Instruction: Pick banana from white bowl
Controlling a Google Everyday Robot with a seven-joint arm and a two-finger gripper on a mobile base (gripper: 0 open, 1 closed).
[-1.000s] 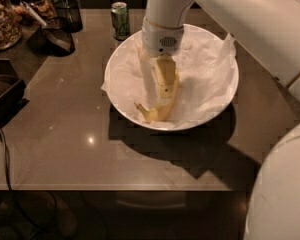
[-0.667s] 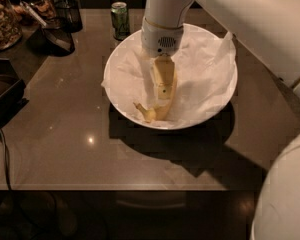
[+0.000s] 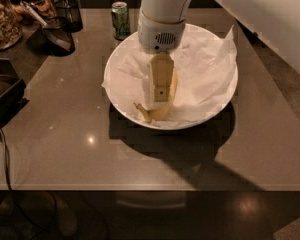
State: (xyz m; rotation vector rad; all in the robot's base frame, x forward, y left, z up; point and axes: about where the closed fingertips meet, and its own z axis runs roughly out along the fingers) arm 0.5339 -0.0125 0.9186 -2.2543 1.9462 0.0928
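The white bowl [image 3: 217,101] stands on the brown table, lined with crumpled white paper. The yellow banana [image 3: 159,114] lies at the bowl's front left part, its stem pointing left. My gripper [image 3: 161,96] comes down from above into the bowl and sits right over the banana's upper end, covering it. The white wrist housing hangs above the bowl's back left rim.
A green can [image 3: 120,19] stands just behind the bowl's left rim. A dark scoop [image 3: 57,34], a glass [image 3: 70,6] and a jar of snacks [image 3: 2,19] are at the back left. A black tray [image 3: 5,91] sits at the left edge. The table's front edge [image 3: 140,186] is near.
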